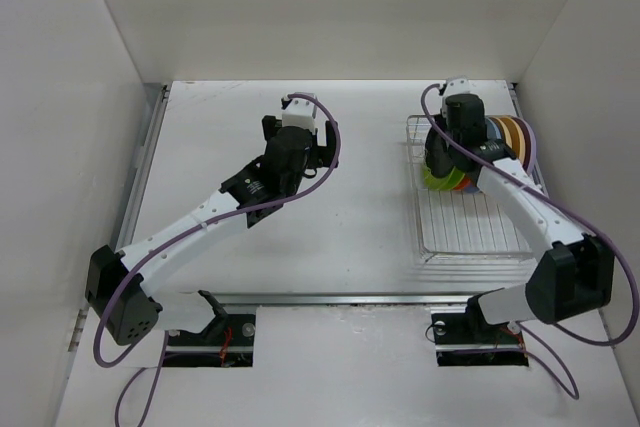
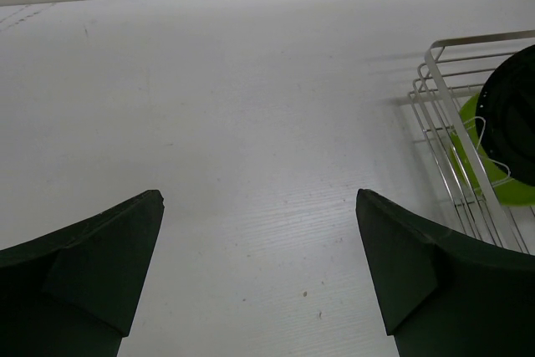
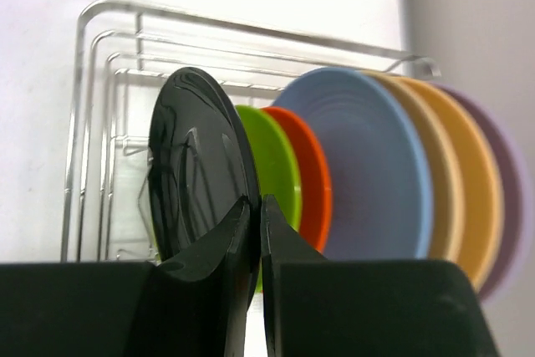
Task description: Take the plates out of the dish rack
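The dish rack (image 1: pixel 470 237) stands at the right of the table. Several plates stand on edge at its far end. In the right wrist view they run from left to right: black plate (image 3: pixel 196 156), lime green (image 3: pixel 276 165), orange (image 3: pixel 313 181), light blue (image 3: pixel 372 173), tan (image 3: pixel 439 181), a yellow-orange one (image 3: pixel 476 190) and lavender (image 3: pixel 512 206). My right gripper (image 3: pixel 255 202) is shut on the black plate's rim, over the rack's left side (image 1: pixel 440 162). My left gripper (image 2: pixel 259 198) (image 1: pixel 300 132) is open and empty above the bare table, left of the rack.
The rack's silver rim (image 3: pixel 109 10) curves behind the plates, and its near half holds only bare wires. The left wrist view shows the rack's corner (image 2: pixel 435 64) with the black plate (image 2: pixel 514 123) and green plate (image 2: pixel 468 156). White walls enclose the table.
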Robot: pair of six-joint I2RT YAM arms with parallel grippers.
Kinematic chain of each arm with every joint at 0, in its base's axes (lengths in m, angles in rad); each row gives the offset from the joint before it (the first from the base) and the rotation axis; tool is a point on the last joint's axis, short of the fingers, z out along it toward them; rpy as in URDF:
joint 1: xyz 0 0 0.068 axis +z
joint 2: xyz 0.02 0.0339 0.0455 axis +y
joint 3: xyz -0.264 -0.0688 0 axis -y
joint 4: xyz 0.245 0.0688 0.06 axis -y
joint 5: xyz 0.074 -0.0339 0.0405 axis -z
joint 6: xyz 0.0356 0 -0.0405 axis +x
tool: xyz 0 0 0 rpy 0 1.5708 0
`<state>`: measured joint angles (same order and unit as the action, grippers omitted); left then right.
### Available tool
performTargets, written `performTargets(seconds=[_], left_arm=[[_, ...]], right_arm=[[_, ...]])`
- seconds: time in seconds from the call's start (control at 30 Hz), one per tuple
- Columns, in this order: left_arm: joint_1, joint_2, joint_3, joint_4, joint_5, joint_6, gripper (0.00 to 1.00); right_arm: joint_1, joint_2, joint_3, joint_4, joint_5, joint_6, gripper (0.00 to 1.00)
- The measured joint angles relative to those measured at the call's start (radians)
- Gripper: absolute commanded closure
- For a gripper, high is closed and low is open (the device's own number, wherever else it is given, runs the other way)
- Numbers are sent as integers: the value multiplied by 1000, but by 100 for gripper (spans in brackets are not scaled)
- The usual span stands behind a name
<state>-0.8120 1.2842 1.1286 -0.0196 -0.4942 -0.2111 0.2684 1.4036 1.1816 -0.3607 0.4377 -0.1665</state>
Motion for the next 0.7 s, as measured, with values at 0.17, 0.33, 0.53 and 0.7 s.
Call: performTargets(seconds=[0.17,0.33,0.53,0.7], left_arm=[[0,0,0,0,0,0,0],[0,0,0,0,3,0,0],[0,0,0,1,57,2,4],[0,0,0,2,166,15,23]], right_arm=[[5,-77,-25,40,45,-7,100],[20,-190,-65,61,-63,-1,100],[21,-282,-78,63,-364,14,100],[21,-277,-84,47,-618,22,100]])
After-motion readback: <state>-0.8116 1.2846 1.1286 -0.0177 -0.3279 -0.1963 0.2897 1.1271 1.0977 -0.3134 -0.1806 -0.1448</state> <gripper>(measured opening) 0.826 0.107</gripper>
